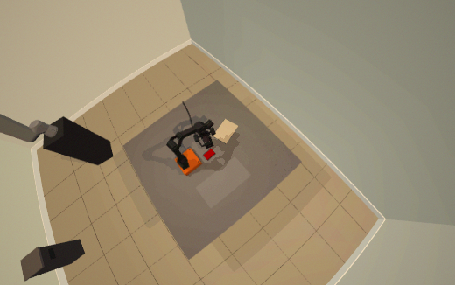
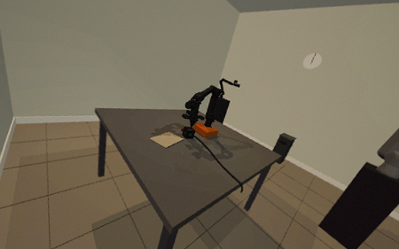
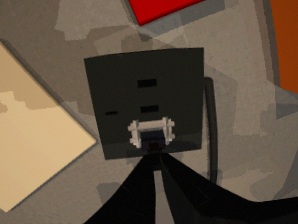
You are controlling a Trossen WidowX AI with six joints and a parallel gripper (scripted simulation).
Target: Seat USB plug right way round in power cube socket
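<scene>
The black power cube (image 2: 188, 133) (image 3: 120, 85) stands on the table, with dark slots in its top. In the wrist view a pale frame with small tabs (image 3: 150, 124) lies near the cube's lower edge, around the dark blue body of the USB plug (image 3: 151, 135). My gripper (image 3: 156, 160) (image 2: 192, 126) points down over that edge, its fingers nearly together and shut on the plug. The fingertips hide part of it. How deep the plug sits and which way round it is, I cannot tell. In the top view the arm covers the cube.
A red block (image 1: 209, 154) (image 3: 162, 9) lies near the cube, and a tan flat piece (image 1: 227, 130) (image 2: 167, 139) (image 3: 37, 135) on another side. The orange arm base (image 1: 191, 161) (image 2: 206, 130) is close by. A black cable (image 2: 218, 158) (image 3: 212, 125) runs from the cube over the table's edge.
</scene>
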